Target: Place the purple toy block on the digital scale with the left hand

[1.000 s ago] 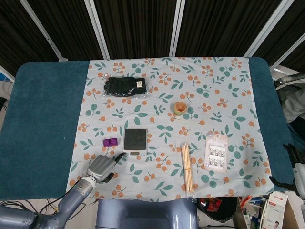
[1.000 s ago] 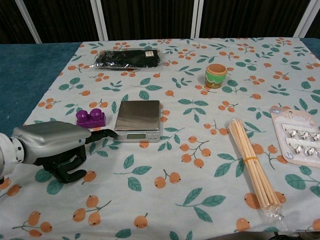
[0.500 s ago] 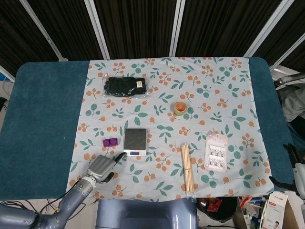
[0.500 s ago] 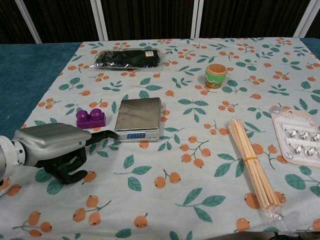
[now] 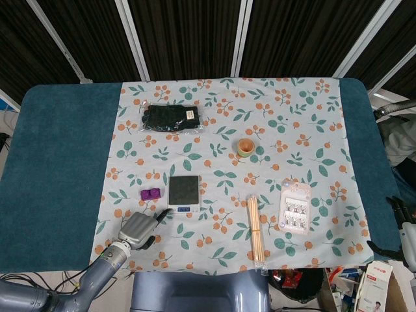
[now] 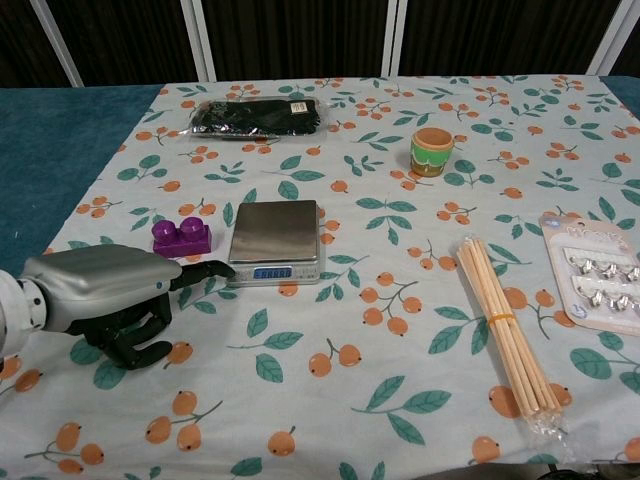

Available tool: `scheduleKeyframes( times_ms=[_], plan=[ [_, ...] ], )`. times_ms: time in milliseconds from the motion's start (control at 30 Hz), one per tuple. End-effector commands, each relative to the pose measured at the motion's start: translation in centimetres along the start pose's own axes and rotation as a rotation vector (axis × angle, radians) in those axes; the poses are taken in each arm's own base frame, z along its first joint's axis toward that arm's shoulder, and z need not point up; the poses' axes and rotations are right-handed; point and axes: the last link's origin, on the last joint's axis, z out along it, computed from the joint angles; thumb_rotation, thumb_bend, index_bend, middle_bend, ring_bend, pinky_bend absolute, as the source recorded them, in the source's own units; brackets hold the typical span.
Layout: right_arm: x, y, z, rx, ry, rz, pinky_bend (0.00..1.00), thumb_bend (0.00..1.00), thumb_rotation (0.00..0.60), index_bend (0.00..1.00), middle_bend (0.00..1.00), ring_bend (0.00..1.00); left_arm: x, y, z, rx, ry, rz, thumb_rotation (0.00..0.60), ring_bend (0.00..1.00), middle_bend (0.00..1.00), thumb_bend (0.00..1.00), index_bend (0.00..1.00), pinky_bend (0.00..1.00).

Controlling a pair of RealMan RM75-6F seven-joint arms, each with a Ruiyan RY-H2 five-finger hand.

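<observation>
Head and chest views of my workspace. The table (image 5: 58, 175) is covered in teal cloth, with a leaf-and-berry patterned cloth (image 5: 305, 123) laid over its middle.

My left hand (image 6: 115, 300) rests low on the patterned cloth near the table's front edge, left of centre. Its back faces up, most fingers are curled under the palm with nothing in them, and one finger (image 6: 205, 268) reaches toward the scale, its tip just beside the front left corner; I cannot tell whether it touches. The hand holds nothing.

The purple toy block (image 6: 181, 236) sits on the cloth just beyond the left hand (two studs on top), just beside the left side of the digital scale (image 6: 275, 235) and apart from it. The scale's silver platform is bare, and its display strip on the front edge glows blue.

My right hand (image 5: 404, 229) shows only at the right edge of the head view, off the table's front right corner; too little of it is visible for me to tell how its fingers stand.

Other things on the cloth: a black packet (image 5: 171, 118) toward the far left corner, a small orange cup (image 6: 432, 151) upright beyond the scale, a bundle of wooden sticks (image 6: 505, 335) toward the front edge, and a card of small metal pieces (image 6: 598, 272) near the right edge.
</observation>
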Motion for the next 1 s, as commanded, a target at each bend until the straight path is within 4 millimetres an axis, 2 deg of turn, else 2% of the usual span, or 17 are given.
scheduleKeyframes(
  times_ms=[33, 133, 167, 233, 300, 400, 600, 767, 1000],
  plan=[
    [0.0, 0.0, -0.1, 0.002, -0.002, -0.002, 0.19, 0.09, 0.600, 0.00, 0.02, 0.15, 1.2, 0.3, -0.3, -0.015, 0.057, -0.045, 0.600, 0.73, 0.73, 0.39, 0.09, 0.72],
    [0.0, 0.0, 0.0, -0.001, 0.000, -0.001, 0.19, 0.09, 0.600, 0.00, 0.02, 0.15, 2.3, 0.7, -0.3, -0.040, 0.145, -0.102, 0.600, 0.51, 0.52, 0.26, 0.09, 0.62],
    [0.0, 0.0, 0.0, -0.003, 0.001, -0.001, 0.19, 0.09, 0.600, 0.00, 0.02, 0.15, 2.5, 0.7, -0.3, -0.051, 0.178, -0.118, 0.600, 0.42, 0.43, 0.22, 0.09, 0.56],
    [0.0, 0.0, 0.0, -0.004, 0.002, 0.000, 0.19, 0.09, 0.600, 0.00, 0.02, 0.15, 3.1, 0.9, -0.3, -0.077, 0.249, -0.161, 0.600, 0.31, 0.35, 0.17, 0.09, 0.43],
    [0.0, 0.0, 0.0, -0.005, 0.002, 0.000, 0.19, 0.09, 0.600, 0.00, 0.02, 0.15, 3.6, 0.9, -0.3, -0.097, 0.298, -0.199, 0.600, 0.25, 0.32, 0.15, 0.12, 0.32],
    [0.0, 0.0, 0.0, -0.006, 0.001, 0.001, 0.19, 0.09, 0.600, 0.00, 0.02, 0.15, 4.4, 0.6, -0.2, -0.110, 0.395, -0.240, 0.600, 0.23, 0.32, 0.11, 0.14, 0.24],
    [0.0, 0.0, 0.0, -0.007, 0.000, 0.002, 0.19, 0.09, 0.600, 0.00, 0.02, 0.15, 5.6, -1.1, 0.4, -0.034, 0.528, -0.231, 0.600, 0.23, 0.35, 0.09, 0.17, 0.23],
    [0.0, 0.0, 0.0, -0.009, 0.000, 0.003, 0.19, 0.09, 0.600, 0.00, 0.02, 0.15, 6.0, -3.5, 1.9, 0.112, 0.500, -0.141, 0.600, 0.23, 0.34, 0.12, 0.16, 0.23],
    [0.1, 0.1, 0.0, -0.011, 0.000, 0.002, 0.19, 0.09, 0.600, 0.00, 0.02, 0.15, 5.4, -4.4, 3.2, 0.157, 0.399, -0.096, 0.600, 0.23, 0.37, 0.13, 0.17, 0.23]
  ],
)
